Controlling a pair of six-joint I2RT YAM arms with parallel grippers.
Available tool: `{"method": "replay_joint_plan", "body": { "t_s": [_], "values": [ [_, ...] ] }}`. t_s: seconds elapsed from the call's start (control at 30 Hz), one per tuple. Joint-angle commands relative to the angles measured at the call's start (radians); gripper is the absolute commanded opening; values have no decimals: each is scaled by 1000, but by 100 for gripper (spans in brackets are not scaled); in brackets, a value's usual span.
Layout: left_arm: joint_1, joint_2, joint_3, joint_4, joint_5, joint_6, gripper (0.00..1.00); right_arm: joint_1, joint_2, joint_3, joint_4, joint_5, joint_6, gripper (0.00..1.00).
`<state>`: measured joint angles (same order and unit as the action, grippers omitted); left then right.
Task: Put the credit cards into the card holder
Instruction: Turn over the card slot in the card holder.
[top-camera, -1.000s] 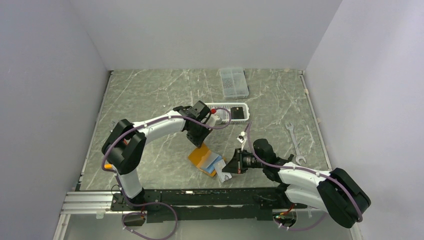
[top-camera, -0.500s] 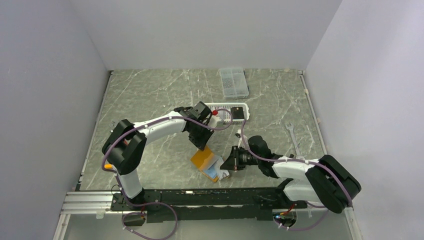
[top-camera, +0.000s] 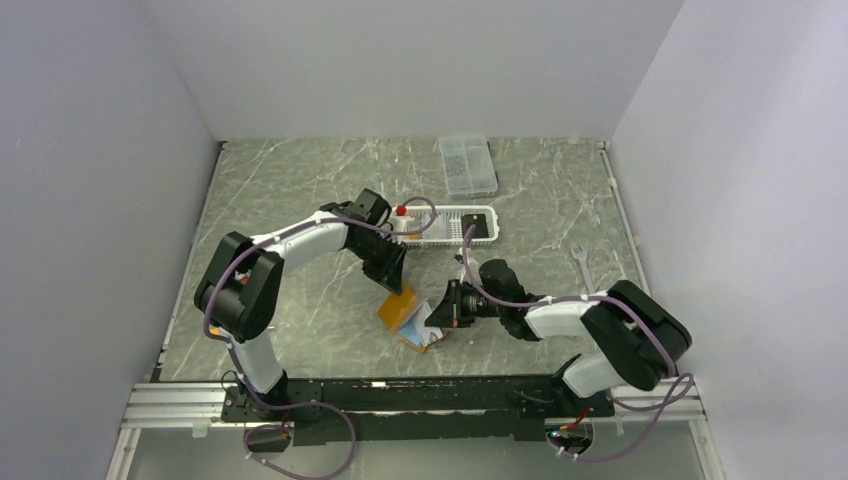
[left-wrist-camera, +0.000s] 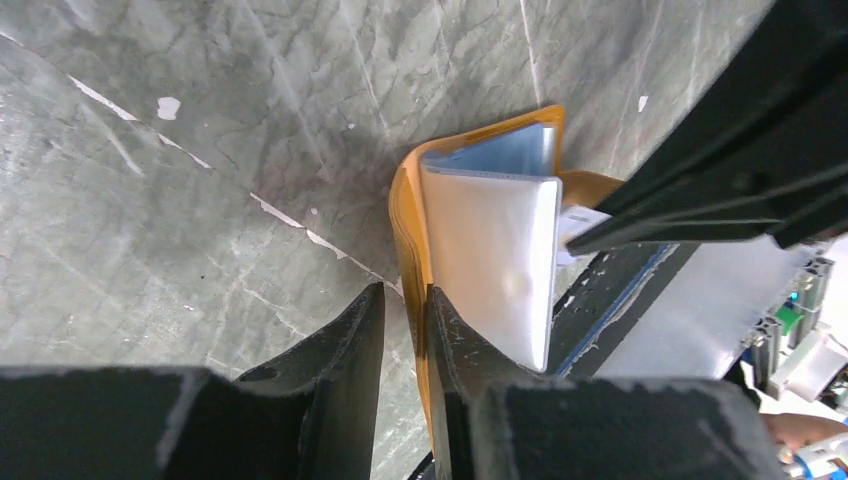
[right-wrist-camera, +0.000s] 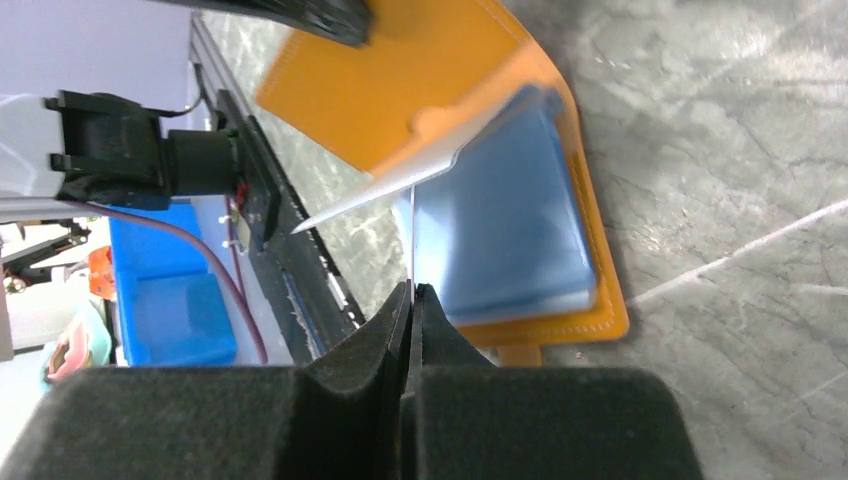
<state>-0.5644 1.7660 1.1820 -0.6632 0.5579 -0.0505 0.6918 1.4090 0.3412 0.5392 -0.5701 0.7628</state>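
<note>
The orange card holder (top-camera: 398, 306) lies open on the marble table, its light blue inside (right-wrist-camera: 500, 220) facing up. One orange flap (left-wrist-camera: 405, 200) stands raised. It sits between my left gripper's (left-wrist-camera: 405, 290) fingers, which are slightly apart; the flap leans on the right finger with a gap to the left one. My right gripper (right-wrist-camera: 410, 287) is shut on a thin pale credit card (right-wrist-camera: 412, 240), seen edge-on, whose far edge is over the blue inside. A black credit card (top-camera: 477, 228) lies in the white basket.
The white slotted basket (top-camera: 445, 212) stands just behind the left gripper. A clear compartment box (top-camera: 467, 164) sits farther back, and a wrench (top-camera: 583, 262) lies to the right. The arms' base rail (top-camera: 400, 395) runs along the near edge.
My left gripper's jaws have parted from shut and the arm has shifted a little back and left. My right gripper has moved left with the card, up to the holder.
</note>
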Motion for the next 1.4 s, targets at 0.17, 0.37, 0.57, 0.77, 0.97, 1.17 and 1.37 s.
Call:
{"method": "replay_joint_plan", "body": {
  "t_s": [0.17, 0.37, 0.57, 0.77, 0.97, 1.17, 1.37],
  "values": [
    [26, 2, -4, -11, 127, 12, 28, 20, 129, 18, 195, -12, 42, 0],
    [37, 45, -6, -36, 145, 38, 27, 21, 132, 85, 184, -11, 17, 0],
    [117, 57, -9, -50, 250, 107, 28, 24, 221, 102, 232, -25, 25, 0],
    [150, 99, -11, -127, 320, 207, 29, 34, 352, 112, 326, -41, 59, 0],
    [186, 111, 8, -169, 336, 273, 28, 36, 396, 120, 311, -20, 42, 0],
    [249, 78, 59, -244, 365, 295, 29, 36, 407, 123, 262, 15, 29, 0],
    [251, 8, -1, -224, 377, 264, 32, 41, 400, 120, 220, 57, 13, 0]
  ]
}}
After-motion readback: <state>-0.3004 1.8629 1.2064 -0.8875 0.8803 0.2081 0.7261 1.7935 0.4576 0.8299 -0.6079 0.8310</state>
